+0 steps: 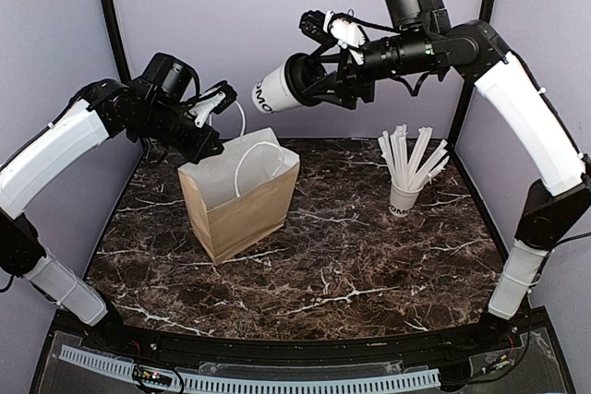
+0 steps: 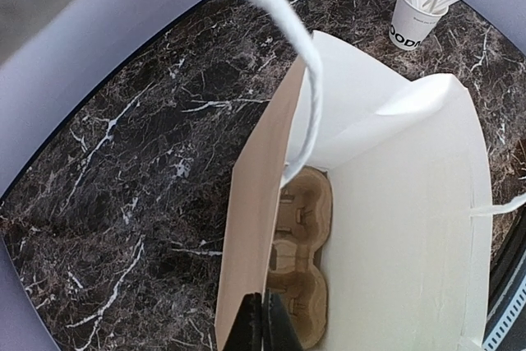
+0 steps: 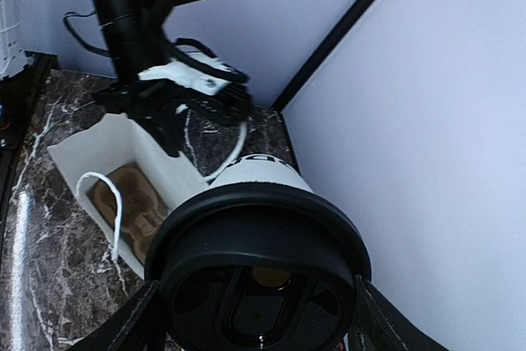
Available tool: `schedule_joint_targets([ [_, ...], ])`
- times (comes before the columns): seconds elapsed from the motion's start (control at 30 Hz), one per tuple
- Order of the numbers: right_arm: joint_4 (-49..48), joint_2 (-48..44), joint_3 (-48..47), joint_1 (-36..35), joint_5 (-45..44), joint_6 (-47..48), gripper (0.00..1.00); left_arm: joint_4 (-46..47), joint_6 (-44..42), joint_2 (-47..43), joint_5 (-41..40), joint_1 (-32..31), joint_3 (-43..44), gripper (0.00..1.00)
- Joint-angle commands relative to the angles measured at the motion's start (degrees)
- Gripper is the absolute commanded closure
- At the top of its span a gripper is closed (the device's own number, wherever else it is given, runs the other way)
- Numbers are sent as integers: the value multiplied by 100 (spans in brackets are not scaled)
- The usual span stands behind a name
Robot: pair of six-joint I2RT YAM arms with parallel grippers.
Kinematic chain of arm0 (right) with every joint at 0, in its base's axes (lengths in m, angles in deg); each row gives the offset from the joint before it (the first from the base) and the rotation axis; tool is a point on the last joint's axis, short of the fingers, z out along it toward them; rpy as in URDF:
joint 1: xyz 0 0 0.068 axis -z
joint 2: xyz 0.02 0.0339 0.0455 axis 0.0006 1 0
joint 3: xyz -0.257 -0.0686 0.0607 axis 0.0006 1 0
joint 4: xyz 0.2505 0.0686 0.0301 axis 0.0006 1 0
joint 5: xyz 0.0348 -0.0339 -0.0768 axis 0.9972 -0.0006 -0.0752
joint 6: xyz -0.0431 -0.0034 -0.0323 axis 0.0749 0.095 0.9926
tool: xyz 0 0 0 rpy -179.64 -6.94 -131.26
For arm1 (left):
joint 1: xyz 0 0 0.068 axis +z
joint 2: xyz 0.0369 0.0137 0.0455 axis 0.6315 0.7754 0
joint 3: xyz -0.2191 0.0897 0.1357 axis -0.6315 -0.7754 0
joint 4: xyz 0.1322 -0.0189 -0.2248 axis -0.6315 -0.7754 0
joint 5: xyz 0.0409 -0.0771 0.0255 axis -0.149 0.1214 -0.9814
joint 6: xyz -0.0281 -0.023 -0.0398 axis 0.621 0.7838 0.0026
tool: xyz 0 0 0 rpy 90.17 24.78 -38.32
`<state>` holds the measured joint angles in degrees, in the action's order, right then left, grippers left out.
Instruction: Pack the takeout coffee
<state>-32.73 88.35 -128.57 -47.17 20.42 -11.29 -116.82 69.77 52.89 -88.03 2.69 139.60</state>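
Observation:
My right gripper [image 1: 312,81] is shut on the takeout coffee [image 1: 275,91], a white cup with dark lettering, and holds it on its side in the air above and behind the bag. In the right wrist view its black lid [image 3: 259,273] fills the space between my fingers [image 3: 123,326]. The brown paper bag [image 1: 242,198] stands open on the table, a cardboard cup carrier [image 2: 302,244] lying on its bottom. My left gripper [image 2: 263,328] is shut on the bag's brown side wall at the rim [image 1: 211,140]. A white cord handle [image 2: 283,47] arcs over the opening.
At the right of the dark marble table [image 1: 369,265] stands a white cup of wrapped straws [image 1: 404,193]; it also shows in the left wrist view as the straw cup [image 2: 411,20]. Grey walls enclose the table at the back and both sides.

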Motion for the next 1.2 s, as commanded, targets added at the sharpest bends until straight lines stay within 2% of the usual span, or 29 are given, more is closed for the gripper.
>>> schedule_joint_targets([
  [0.0,601,-117,238,-348,371,491,54,344,-276,57,64,35,128,100],
  [0.13,846,-166,501,-603,273,653,54,406,-268,65,203,30,160,100],
  [0.3,1045,-141,882,-1072,-283,953,55,512,-202,-57,443,28,152,99],
  [0.53,1309,-62,1073,-1532,-763,1041,56,714,-113,-322,978,10,0,71],
  [0.7,1236,88,1083,-1694,-1176,957,56,924,-18,-571,1469,0,-230,57],
  [0.9,751,484,981,-1888,-2063,846,57,1170,142,-960,1498,7,-641,48],
  [1.17,516,679,1195,-2442,-3627,954,63,1372,303,-1546,1217,10,-1183,41],
])
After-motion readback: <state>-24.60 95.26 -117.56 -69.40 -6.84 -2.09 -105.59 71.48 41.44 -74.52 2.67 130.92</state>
